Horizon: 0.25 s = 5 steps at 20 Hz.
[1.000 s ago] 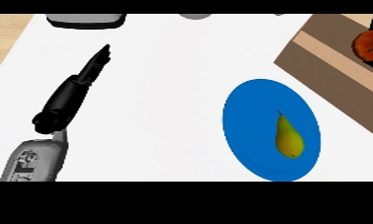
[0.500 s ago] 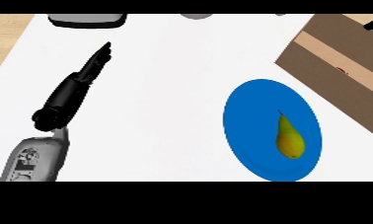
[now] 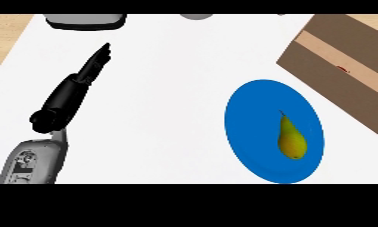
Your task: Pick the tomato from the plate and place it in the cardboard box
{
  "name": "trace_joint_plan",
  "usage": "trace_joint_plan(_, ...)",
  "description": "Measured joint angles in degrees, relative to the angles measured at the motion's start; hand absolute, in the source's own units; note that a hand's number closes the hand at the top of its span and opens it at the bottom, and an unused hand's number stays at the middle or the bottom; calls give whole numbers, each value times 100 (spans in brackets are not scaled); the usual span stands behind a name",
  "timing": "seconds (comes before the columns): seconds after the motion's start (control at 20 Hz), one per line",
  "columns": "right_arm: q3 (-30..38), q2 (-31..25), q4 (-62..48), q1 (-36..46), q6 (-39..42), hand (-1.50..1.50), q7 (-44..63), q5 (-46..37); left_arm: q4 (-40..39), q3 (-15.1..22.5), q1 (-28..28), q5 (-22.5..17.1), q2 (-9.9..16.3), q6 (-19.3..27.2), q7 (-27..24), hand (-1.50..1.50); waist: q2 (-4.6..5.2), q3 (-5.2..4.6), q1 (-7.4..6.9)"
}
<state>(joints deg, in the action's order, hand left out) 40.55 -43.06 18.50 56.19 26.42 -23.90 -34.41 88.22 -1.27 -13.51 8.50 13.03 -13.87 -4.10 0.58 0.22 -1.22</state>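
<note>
Your black left hand [image 3: 74, 91] lies on the white counter [image 3: 162, 101] at the left, fingers straight and pressed together, holding nothing. Your right hand does not show. At the right sits a round blue plate [image 3: 251, 121] with a yellow pear [image 3: 291, 138] on it. The brown cardboard box [image 3: 339, 61] stands just beside the plate, up in the corner. You can see a tiny red speck [image 3: 342, 69] on the box; it may be the tomato, but it is too small to tell.
</note>
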Motion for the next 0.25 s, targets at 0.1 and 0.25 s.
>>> trace_joint_plan(0.1, 388, -149, -224, 45, -27, -150, 213, 331, -3, 23, -55, -1, -18, -12, 21, 0, 19, 0, -18)
trace_joint_plan(0.25, 781, -382, -467, -8, -120, -150, 359, 663, 19, 57, -54, 3, -50, -22, 11, 0, 52, 3, -83)
